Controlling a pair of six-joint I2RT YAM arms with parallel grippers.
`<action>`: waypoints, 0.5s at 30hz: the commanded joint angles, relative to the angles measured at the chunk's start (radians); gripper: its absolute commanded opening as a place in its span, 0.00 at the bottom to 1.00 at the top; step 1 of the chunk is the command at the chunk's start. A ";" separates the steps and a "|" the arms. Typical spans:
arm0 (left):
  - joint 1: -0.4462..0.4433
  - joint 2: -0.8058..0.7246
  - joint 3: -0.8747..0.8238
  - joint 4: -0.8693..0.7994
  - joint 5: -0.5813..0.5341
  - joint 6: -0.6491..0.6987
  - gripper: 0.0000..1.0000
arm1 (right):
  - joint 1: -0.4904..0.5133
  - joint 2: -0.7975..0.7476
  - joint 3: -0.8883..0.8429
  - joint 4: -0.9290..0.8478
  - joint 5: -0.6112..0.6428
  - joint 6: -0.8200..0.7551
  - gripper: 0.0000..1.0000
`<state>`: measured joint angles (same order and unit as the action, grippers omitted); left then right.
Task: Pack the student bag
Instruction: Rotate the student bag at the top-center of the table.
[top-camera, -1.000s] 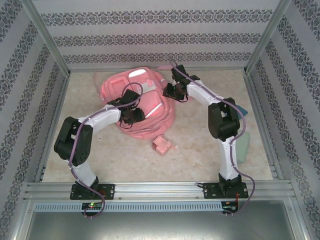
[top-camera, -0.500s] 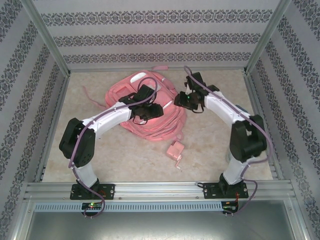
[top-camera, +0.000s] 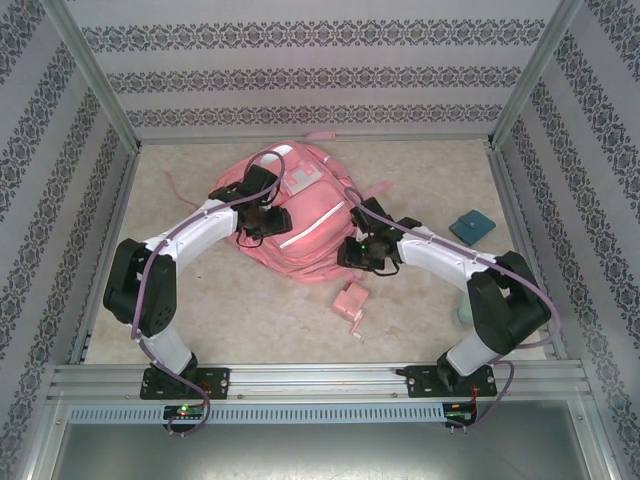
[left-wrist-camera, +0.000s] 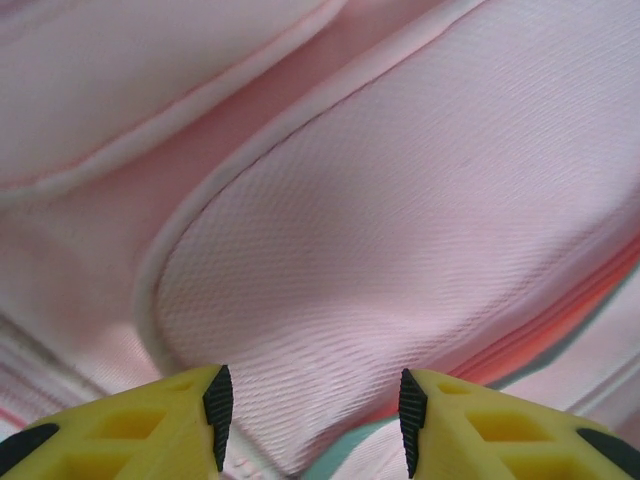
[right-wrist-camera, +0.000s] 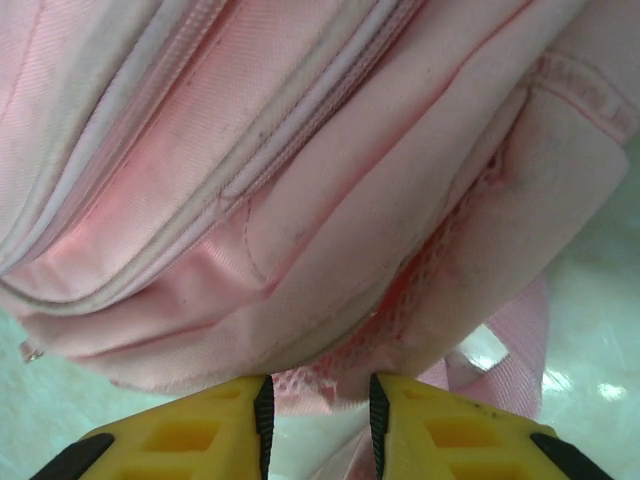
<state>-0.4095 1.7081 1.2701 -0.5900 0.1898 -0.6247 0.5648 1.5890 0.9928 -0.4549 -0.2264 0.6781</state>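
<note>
Big pink fabric backpack (top-camera: 300, 215) lies flat mid-back on the beige marbled tabletop (top-camera: 230, 310), can't see inside it. Left tool (left-wrist-camera: 310, 405) gapes over its panel, right tool (right-wrist-camera: 320, 400) hovers part open over its mesh hem. Small pink pencil sharpener sits just in front, bare room nearer.

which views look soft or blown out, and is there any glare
top external: even, bright light, the student bag a bit washed out; left wrist: too close, fabric soft at the top, weave sharp mid-frame; right wrist: mostly sharp, glare spots on the table at lower right
</note>
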 joint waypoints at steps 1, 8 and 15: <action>0.006 -0.014 -0.063 0.046 0.078 -0.023 0.50 | -0.017 0.061 0.029 0.061 0.036 0.024 0.33; -0.065 0.032 -0.143 0.272 0.205 -0.221 0.49 | -0.170 0.178 0.182 -0.033 0.059 -0.107 0.32; -0.103 0.000 -0.076 0.198 0.106 -0.192 0.58 | -0.162 0.056 0.207 -0.171 0.086 -0.155 0.57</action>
<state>-0.5163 1.7306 1.1584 -0.3748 0.3359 -0.8078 0.3660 1.7180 1.1938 -0.5350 -0.1787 0.5591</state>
